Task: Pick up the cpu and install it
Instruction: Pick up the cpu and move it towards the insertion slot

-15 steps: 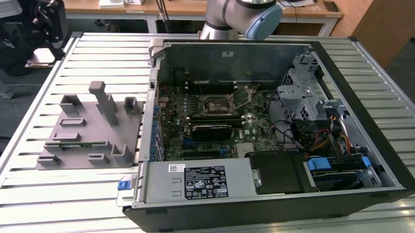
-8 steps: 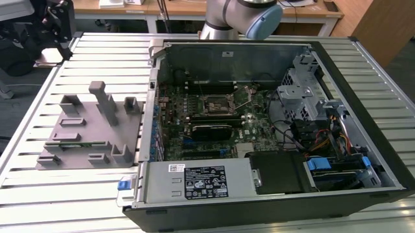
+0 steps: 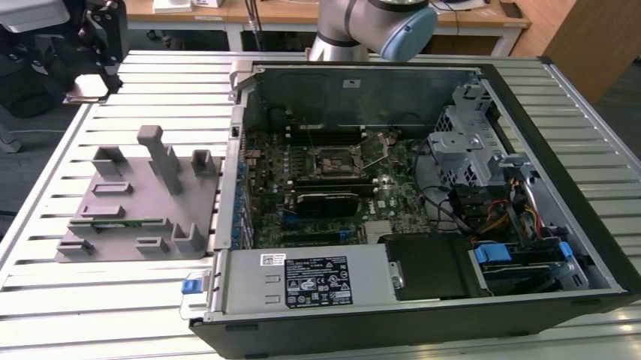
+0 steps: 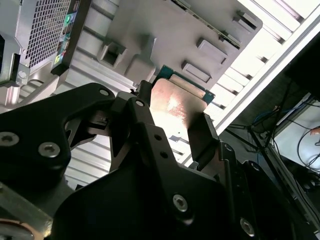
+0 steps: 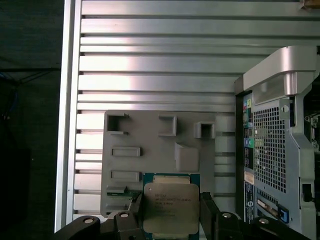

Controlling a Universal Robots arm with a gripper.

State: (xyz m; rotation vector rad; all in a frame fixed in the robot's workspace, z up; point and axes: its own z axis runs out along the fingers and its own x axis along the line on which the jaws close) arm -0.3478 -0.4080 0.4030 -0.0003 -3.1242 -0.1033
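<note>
The cpu, a flat square chip with a silvery top and a thin green rim, sits clamped between my gripper's two black fingers. The second wrist view has the same chip edge-held by the gripper. In the exterior view the gripper hangs at the far left, above the slatted table, with the cpu in it. Below it lies the grey fixture plate. The black motherboard socket is inside the open computer case, well to the exterior view's right of the gripper.
The grey fixture plate carries several upright blocks on the slatted aluminium table. Inside the case are a power supply, a drive cage and bundled cables. The arm's base stands behind the case.
</note>
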